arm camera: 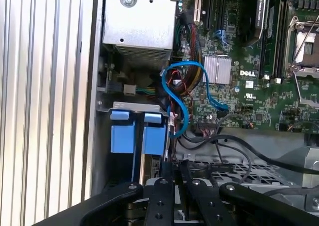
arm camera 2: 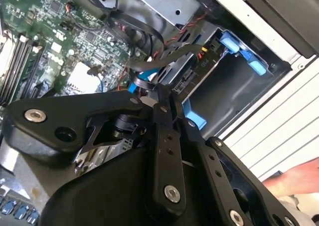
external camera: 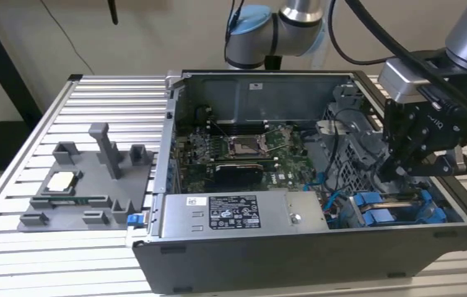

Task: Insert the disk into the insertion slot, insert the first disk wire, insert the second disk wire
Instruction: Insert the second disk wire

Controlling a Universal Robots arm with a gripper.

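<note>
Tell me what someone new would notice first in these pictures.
The open dark grey computer case on the slatted table, its green motherboard bare. At the exterior view's right the black gripper reaches down into the case above the bright blue disk carriers. A blue cable loops beside them in the first wrist view.

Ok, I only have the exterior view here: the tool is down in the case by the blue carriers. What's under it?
Observer: In the first wrist view, two blue carriers stand side by side, just ahead of the tool.
Operator: Any wires near?
Observer: A blue cable loops from beside them to the motherboard.
Operator: Anyone close?
Observer: In the second wrist view, a hand shows by the slatted table.
</note>
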